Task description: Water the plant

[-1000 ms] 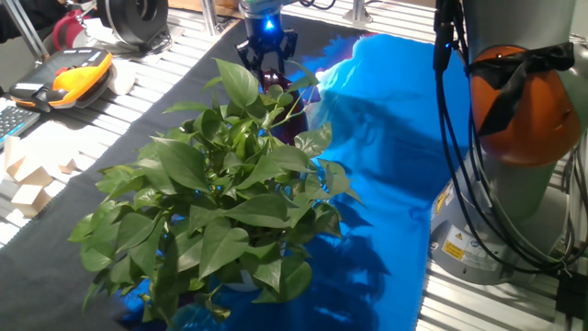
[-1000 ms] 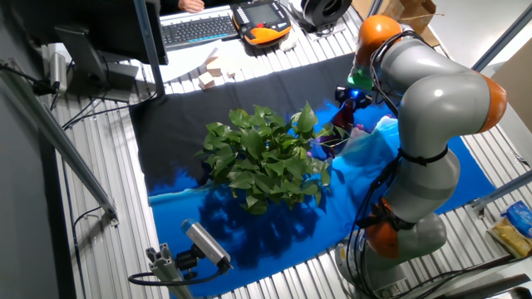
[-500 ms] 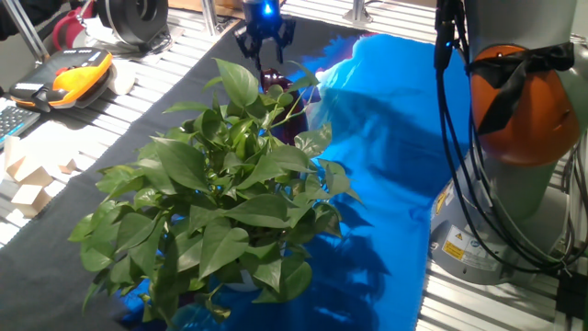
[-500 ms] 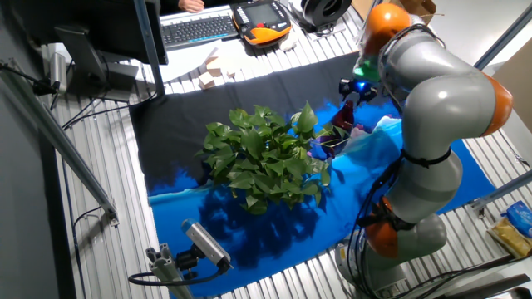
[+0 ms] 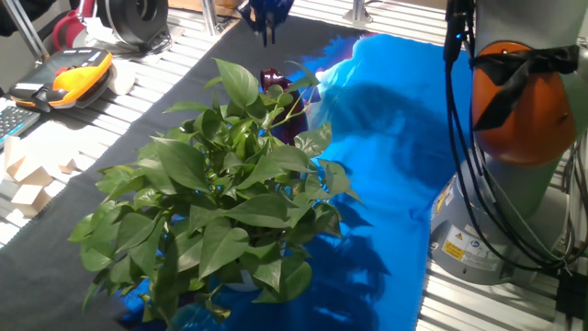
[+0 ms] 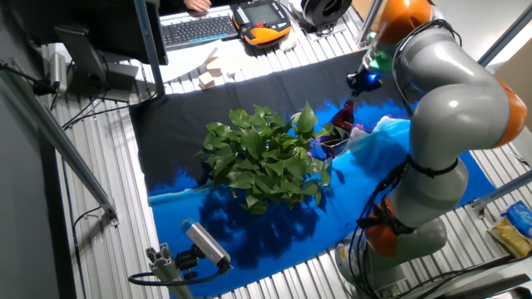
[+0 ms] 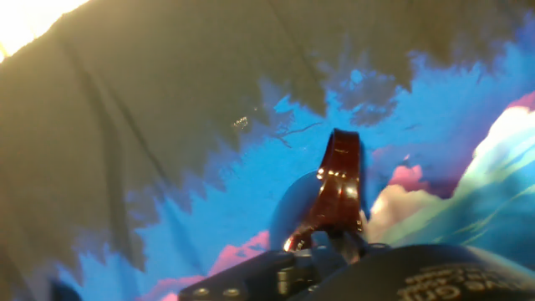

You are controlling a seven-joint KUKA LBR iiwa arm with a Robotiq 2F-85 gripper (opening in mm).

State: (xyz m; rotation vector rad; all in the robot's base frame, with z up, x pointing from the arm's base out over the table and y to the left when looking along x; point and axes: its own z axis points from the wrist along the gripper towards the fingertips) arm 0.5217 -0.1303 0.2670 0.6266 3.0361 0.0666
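The plant (image 5: 216,198) is a big bush of glossy green leaves on the black-and-blue cloth, also central in the other fixed view (image 6: 264,158). Behind it stands a dark maroon watering can (image 5: 275,81) (image 6: 345,112), partly hidden by leaves. It shows right of the plant in the other fixed view. My gripper (image 5: 268,18) hangs above the can at the frame's top edge, apart from it and holding nothing; its jaws are nearly closed. The other fixed view shows the gripper (image 6: 363,81) clear above the can. In the hand view the can's handle (image 7: 338,184) lies below me.
An orange teach pendant (image 5: 73,69), a keyboard (image 6: 198,29) and wooden blocks (image 5: 23,175) lie at the table's left and far side. The robot's grey-and-orange base (image 5: 519,110) and cables stand to the right beside the blue cloth (image 5: 395,156).
The gripper has risen straight up from around the watering can, which stays standing on the cloth. The plant has not moved.
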